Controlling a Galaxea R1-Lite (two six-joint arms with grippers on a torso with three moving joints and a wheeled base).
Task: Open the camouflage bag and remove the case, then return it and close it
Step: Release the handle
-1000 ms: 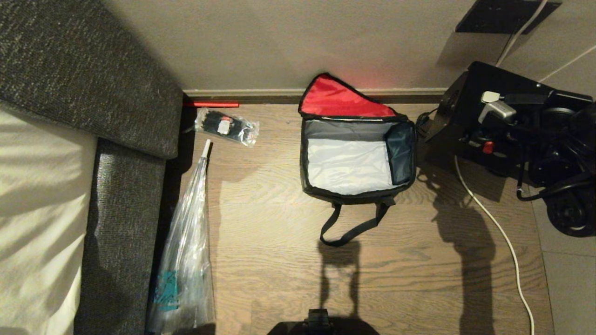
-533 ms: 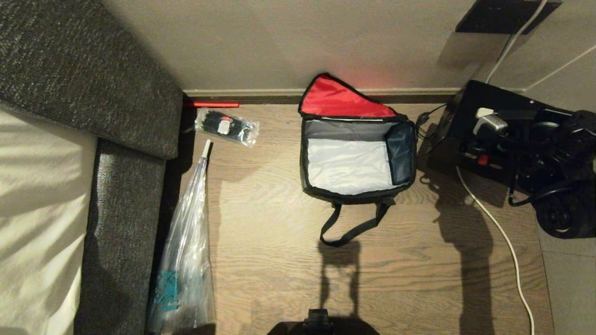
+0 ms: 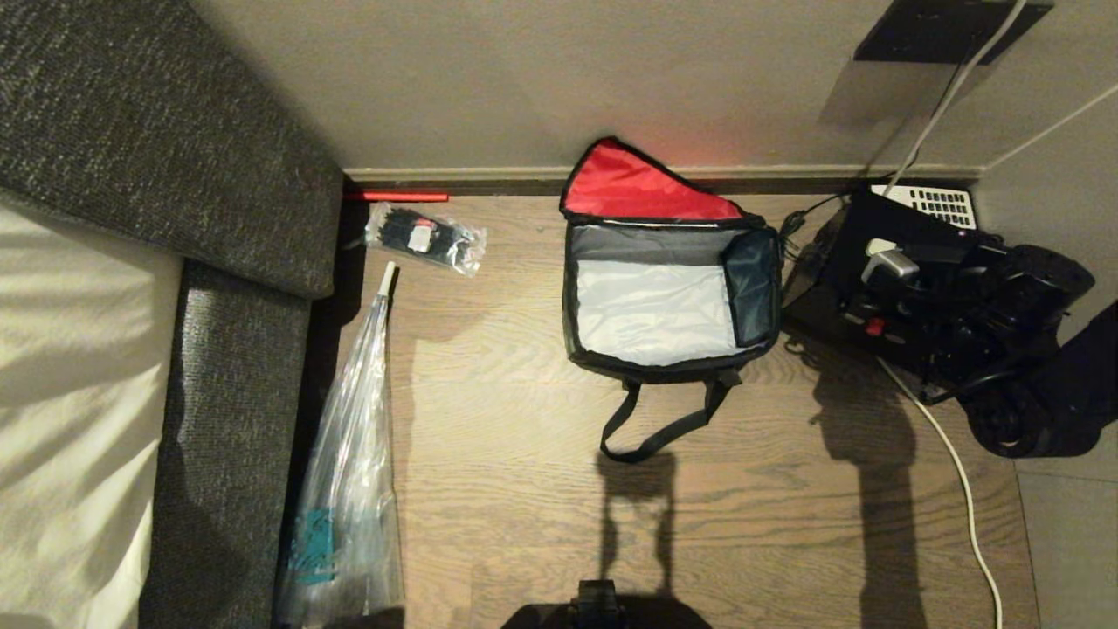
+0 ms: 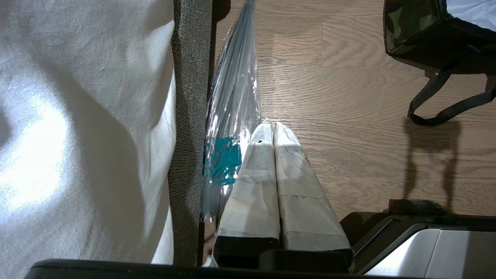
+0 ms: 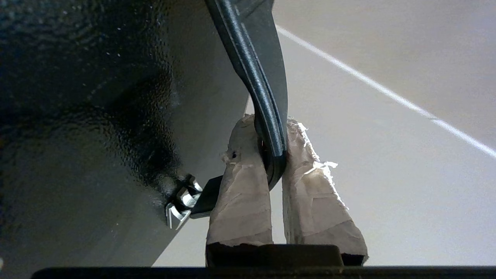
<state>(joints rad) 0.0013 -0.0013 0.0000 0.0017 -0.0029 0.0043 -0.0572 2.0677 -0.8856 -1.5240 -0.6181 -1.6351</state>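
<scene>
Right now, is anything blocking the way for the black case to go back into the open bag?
Nothing visible. The case, held by the right gripper, sits right of the camouflage bag, whose lid is open.

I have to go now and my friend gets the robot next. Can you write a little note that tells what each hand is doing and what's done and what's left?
Right gripper: shut on the handle of the case, holding it out to the right of the bag, beside the wall.
Left gripper: shut, empty, parked high by the sofa and the clear plastic umbrella.
Camouflage bag: on the wooden floor, lid open with red lining up, pale inside showing, nothing visible in it.
Done: bag opened, case taken out.
Left: put the case back in, then close the lid.
</scene>
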